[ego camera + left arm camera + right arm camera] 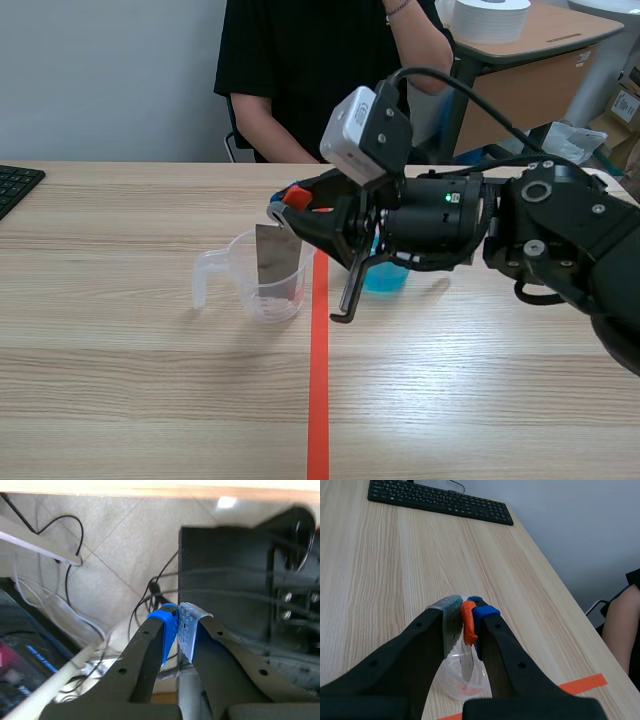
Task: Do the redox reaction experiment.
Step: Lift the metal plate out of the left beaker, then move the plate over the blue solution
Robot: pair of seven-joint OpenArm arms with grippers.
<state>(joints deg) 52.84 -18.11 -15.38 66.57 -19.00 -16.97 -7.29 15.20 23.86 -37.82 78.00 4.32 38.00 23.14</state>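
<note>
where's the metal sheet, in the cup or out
In: the sheet, held by an orange clip in the right gripper, hangs with its lower end inside the cup.

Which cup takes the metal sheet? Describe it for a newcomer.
On the wooden table, find the orange-red tape line; the clear measuring cup stands beside it, under the right gripper. A grey metal sheet, held via an orange clip, hangs into it. Unlike the blue-liquid container behind the gripper, it is colourless.

black keyboard [440,502], seated person [300,70]
</note>
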